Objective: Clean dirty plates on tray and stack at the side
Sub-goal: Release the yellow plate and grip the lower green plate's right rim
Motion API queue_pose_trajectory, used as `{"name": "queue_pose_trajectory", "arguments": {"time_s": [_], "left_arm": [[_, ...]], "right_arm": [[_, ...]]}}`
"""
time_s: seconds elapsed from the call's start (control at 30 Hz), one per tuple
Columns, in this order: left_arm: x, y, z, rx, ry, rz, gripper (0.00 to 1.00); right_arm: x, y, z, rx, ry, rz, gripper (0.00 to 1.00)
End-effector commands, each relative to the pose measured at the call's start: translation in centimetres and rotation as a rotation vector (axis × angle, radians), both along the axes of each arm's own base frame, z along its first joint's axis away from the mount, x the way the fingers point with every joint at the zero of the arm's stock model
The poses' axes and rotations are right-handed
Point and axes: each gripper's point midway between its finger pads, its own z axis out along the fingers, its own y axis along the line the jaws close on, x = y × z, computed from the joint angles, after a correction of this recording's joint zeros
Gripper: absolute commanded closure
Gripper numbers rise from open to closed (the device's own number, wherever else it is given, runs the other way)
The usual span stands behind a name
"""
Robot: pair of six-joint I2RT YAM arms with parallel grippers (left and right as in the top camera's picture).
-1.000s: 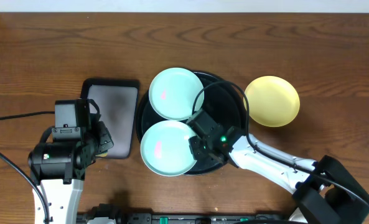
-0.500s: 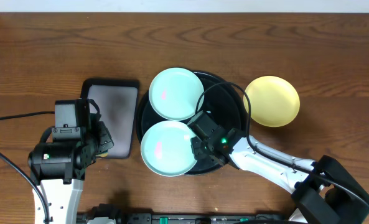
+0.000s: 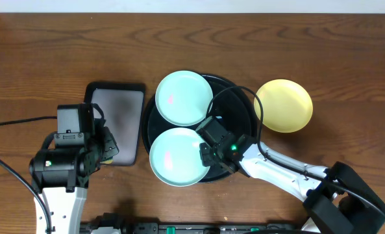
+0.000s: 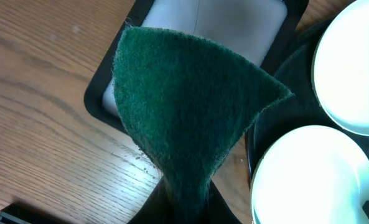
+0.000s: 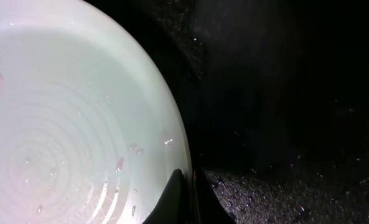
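Observation:
Two pale mint plates lie on the round black tray: one at the back, one at the front, each with a pink smear. My right gripper is shut on the front plate's right rim; in the right wrist view its jaws pinch that rim, with the wet plate on the left and the tray on the right. A pale yellow plate rests on the table right of the tray. My left gripper is shut on a dark green scouring pad, held left of the tray.
A smaller rectangular black tray with a whitish inside lies just left of the round tray, under the pad in the left wrist view. Black cables run across the round tray and along the table's left side.
My right gripper has closed on the front mint plate's rim, and that plate has shifted slightly to the right. The left arm and its pad have not moved.

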Motion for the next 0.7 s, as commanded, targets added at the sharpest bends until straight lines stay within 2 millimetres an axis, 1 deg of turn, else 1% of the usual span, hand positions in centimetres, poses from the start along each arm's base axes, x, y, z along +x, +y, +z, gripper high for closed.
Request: {"name": "queue_pose_trajectory", "arguments": {"time_s": [0.0,0.07,0.13,0.23,0.3,0.33,0.4,0.5,0.67], "left_arm": [[0.0,0.1,0.0,0.004,0.005,0.006,0.92],[0.0,0.1,0.0,0.004,0.005,0.006,0.92],[0.0,0.1,0.0,0.003,0.005,0.006,0.92],[0.0,0.1,0.0,0.003,0.005,0.006,0.92],[0.0,0.1,0.0,0.004,0.005,0.006,0.92],[0.0,0.1,0.0,0.003,0.005,0.006,0.92],[0.0,0.1,0.0,0.003,0.005,0.006,0.92],[0.0,0.1,0.0,0.003,0.004,0.006,0.92],[0.0,0.1,0.0,0.004,0.005,0.006,0.92]], "right_arm": [[0.2,-0.1,0.4,-0.002,-0.012,0.015,0.99],[1.0,-0.5,1.7,0.001,-0.041,0.020,0.99],[2.0,-1.5,3.3,-0.013,-0.081,-0.008,0.99],[3.5,-4.3,5.9,-0.051,-0.140,-0.087,0.99],[4.0,-6.0,7.1,-0.068,-0.164,-0.123,0.99],[4.3,-7.2,7.8,-0.079,-0.175,-0.152,0.99],[4.8,-9.1,8.6,-0.101,-0.191,-0.185,0.99],[5.6,-11.2,9.1,-0.124,-0.202,-0.209,0.99],[6.0,-12.9,8.1,-0.158,-0.172,-0.241,0.99]]}}
